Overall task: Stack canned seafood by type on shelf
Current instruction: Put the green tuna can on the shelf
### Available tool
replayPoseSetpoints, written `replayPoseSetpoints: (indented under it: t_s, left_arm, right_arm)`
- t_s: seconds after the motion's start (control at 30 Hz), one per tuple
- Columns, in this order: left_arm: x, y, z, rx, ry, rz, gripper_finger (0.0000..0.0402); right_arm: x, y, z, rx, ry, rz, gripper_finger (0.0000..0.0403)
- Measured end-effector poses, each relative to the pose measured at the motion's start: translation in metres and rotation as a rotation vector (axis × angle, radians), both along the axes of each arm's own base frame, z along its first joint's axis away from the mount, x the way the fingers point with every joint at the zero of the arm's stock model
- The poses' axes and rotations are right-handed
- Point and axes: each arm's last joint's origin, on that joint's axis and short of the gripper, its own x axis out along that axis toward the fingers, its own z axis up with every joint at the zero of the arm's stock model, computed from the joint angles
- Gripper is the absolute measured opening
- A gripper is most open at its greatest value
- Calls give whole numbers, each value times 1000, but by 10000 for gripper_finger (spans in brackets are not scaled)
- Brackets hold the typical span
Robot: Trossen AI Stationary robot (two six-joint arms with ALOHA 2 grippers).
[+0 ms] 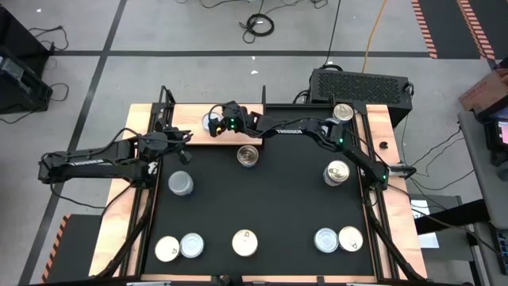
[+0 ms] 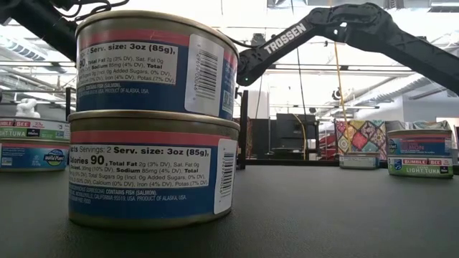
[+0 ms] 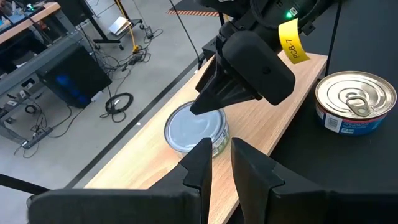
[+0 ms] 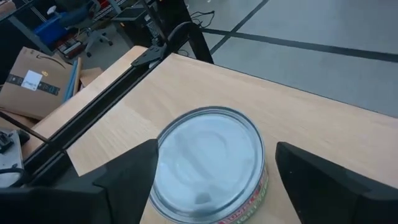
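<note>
Silvery-topped can [image 4: 211,163], flat and lid-up with its axis vertical, on the light wood shelf [image 4: 311,118] at the black mat's [image 1: 262,202] far edge, right gripper [image 4: 211,177] spread open astride it; left gripper [image 3: 216,163] nearby, fingers narrowly parted, empty; grey concrete floor [image 1: 159,32] beyond

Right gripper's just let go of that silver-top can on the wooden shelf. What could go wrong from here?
1. The right gripper has its fingers open on both sides of the silver-top can; a sideways pull-out could drag or tip it, so a straight lift seems safer.
2. The can sits near the shelf edge, so a nudge might push it off.
3. The left gripper hovers close by; the arms could collide.
</note>
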Motion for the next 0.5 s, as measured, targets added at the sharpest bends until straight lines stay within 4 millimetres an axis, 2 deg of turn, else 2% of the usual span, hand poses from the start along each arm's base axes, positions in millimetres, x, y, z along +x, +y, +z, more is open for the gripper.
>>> replayPoseSetpoints:
  t_s: [0.13, 0.3, 0.5]
  left_arm:
    - [0, 0, 0, 0, 0, 0, 65]
    - [0, 0, 0, 0, -1, 0, 65]
    - [0, 0, 1, 1, -7, 1, 65]
  right_arm:
    - [4, 6, 5, -67, -19, 46, 314]
    - [14, 25, 18, -135, -17, 113, 313]
    - [16, 31, 25, -124, 43, 159, 293]
